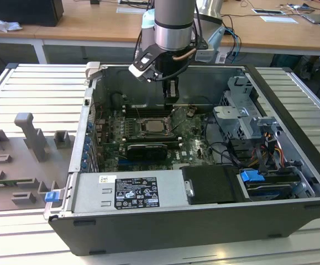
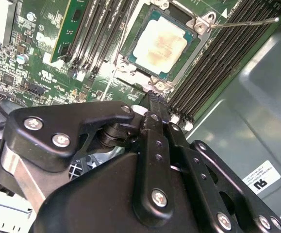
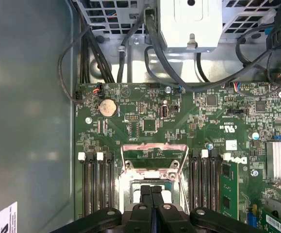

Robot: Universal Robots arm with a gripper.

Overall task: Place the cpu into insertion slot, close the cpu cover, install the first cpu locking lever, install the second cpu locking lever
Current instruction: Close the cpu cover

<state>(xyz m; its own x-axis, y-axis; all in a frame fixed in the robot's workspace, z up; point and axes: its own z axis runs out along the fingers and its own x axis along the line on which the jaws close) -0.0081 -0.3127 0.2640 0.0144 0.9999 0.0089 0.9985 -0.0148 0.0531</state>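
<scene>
Second wrist view: one cpu [image 2: 159, 44] sits in the one insertion slot [image 2: 192, 46], jaws together near it.

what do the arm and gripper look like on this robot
The arm is a silver-grey metal cylinder with pale blue joint caps. The gripper is matt black: flat jointed link bars held by silver screws, tapering to two slim fingers. A brownish cable loops at the wrist beside a black-and-white box.
</scene>
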